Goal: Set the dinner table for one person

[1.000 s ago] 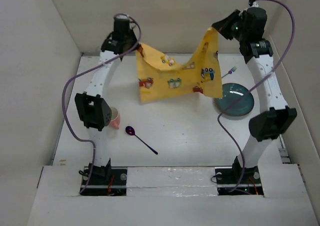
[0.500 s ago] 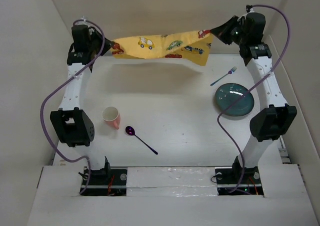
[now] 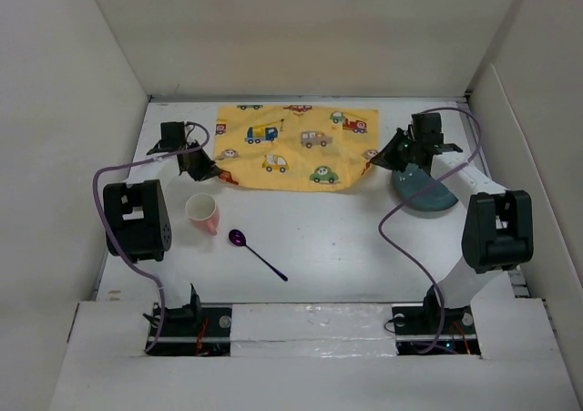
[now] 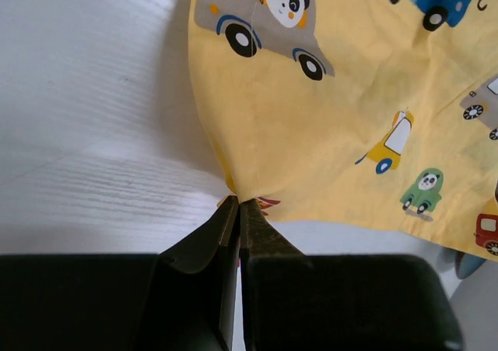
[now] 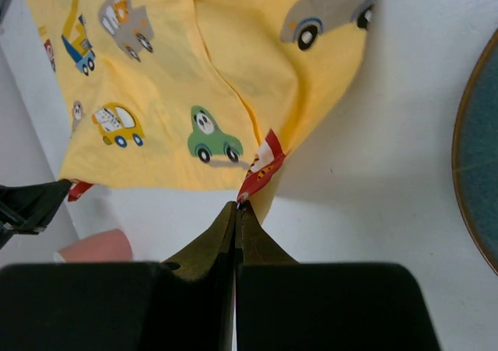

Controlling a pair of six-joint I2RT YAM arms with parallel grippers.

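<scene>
A yellow placemat [image 3: 296, 147] printed with small cars is stretched out over the white dinner table [image 3: 346, 238], towards the back, its near edge still held up in the air. My left gripper [image 3: 215, 173] is shut on the placemat's near left corner [image 4: 237, 191], low over the table. My right gripper [image 3: 373, 163] is shut on the near right corner [image 5: 257, 176]. A teal plate [image 3: 426, 192] sits just right of the placemat, partly hidden by my right arm. A pink cup [image 3: 202, 212] stands near my left arm, with a purple spoon [image 3: 257, 251] beside it.
White walls border the table at the back and both sides. The pink cup [image 5: 93, 246] also shows at the lower left of the right wrist view, and the plate's rim [image 5: 475, 164] at its right edge.
Both arms came down and towards the near side, bringing the placemat from hanging in the air to stretched out over the table, its near corners still held above it. The fork by the plate no longer shows.
</scene>
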